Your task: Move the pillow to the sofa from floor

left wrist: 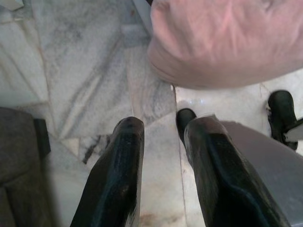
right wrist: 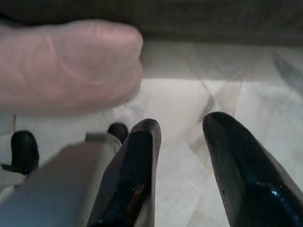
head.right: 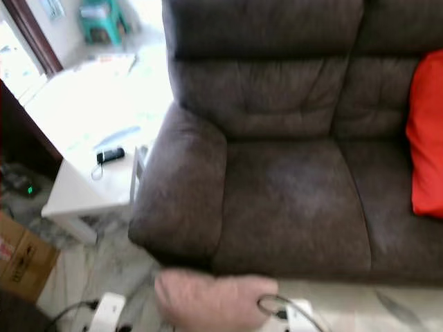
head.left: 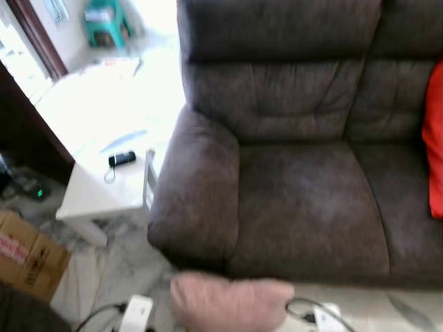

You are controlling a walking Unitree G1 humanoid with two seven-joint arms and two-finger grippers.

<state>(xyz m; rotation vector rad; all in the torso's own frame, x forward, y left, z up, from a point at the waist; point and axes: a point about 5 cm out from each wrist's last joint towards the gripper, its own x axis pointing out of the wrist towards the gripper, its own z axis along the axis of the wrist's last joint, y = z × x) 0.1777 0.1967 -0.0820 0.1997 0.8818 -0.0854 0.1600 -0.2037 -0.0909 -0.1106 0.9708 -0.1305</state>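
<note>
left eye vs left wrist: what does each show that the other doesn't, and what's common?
Left eye only: brown sofa, red cushion at its right end, white side table with a small black device, cardboard box.
Left wrist only: the left gripper, fingers apart, empty, above the marble floor.
Both: the pink pillow on the floor in front of the sofa.

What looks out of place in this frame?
The pink pillow lies on the marble floor against the front of the brown sofa, not on the seat. A red cushion sits properly on the sofa.
</note>
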